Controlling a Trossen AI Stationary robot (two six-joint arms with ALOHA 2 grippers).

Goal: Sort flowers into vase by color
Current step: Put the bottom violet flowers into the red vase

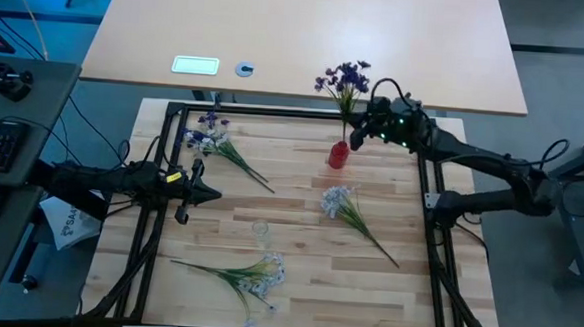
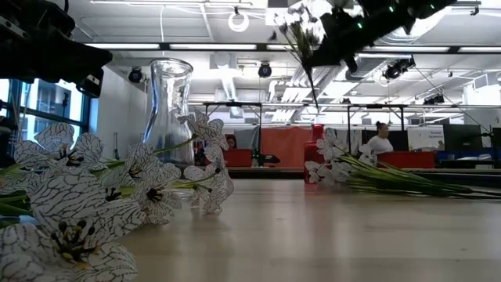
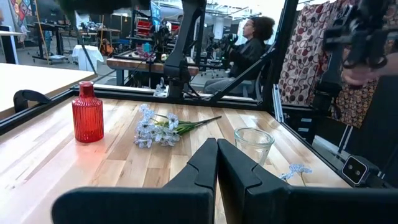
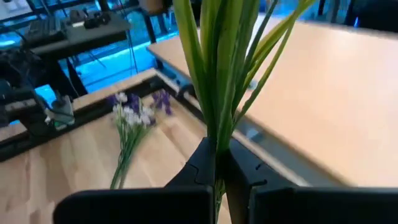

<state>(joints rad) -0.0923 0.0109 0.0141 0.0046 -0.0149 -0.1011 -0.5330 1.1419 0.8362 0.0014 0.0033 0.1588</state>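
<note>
My right gripper (image 1: pixel 360 133) is shut on a dark purple-blue sprig (image 1: pixel 344 79), held in the air just beyond the small red vase (image 1: pixel 338 155) near the table's far edge. The vase stands upright on its base. My left gripper (image 1: pixel 196 190) is shut and touches nothing, over the table's left side. A clear glass vase (image 1: pixel 260 232) stands upright mid-table. Three sprigs lie flat on the wood: a mixed purple and pale one (image 1: pixel 213 139) far left, a pale one (image 1: pixel 342 202) centre right, and a pale one (image 1: pixel 256 274) near the front. My right gripper pinches the purple sprig's bundle of green stems (image 4: pixel 217 134) between its two fingers. The fingers come about level from the table's right and lie across the stems. The sprig is lifted clear and roughly upright, blossoms (image 2: pixel 301 23) above, lower stem (image 2: pixel 313 86) hanging toward the red vase.
A black metal frame (image 1: pixel 275 113) runs around the wooden work surface. A second, pale table (image 1: pixel 299 34) lies beyond the far edge. Bare wood shows between the glass vase and the centre-right sprig. A person (image 3: pixel 249 43) sits beyond the table.
</note>
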